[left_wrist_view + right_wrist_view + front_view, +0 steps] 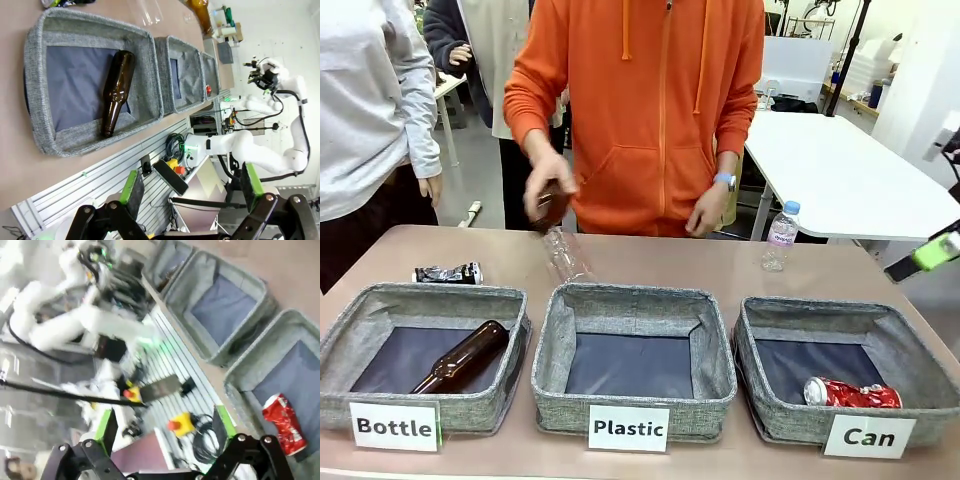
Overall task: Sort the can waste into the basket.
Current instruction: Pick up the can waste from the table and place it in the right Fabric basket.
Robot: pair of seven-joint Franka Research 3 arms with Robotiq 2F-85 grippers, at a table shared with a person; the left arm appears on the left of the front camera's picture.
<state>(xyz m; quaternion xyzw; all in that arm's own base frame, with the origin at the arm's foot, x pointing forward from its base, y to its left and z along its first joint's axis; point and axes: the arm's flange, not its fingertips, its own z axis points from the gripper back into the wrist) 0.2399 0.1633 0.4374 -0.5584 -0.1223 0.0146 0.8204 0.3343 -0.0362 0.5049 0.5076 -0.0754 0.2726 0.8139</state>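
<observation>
While our left gripper (192,186) and right gripper (166,426) gape empty, red can (284,424) in basket (241,396), front view adds silver-and-black can (448,273).

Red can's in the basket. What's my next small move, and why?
Probably ease the open left hand toward the silver-and-black can, which lies on the table just behind the Bottle basket, on the left arm's side. The red can already lies in the Can basket, so this can looks like the one left to sort.
</observation>
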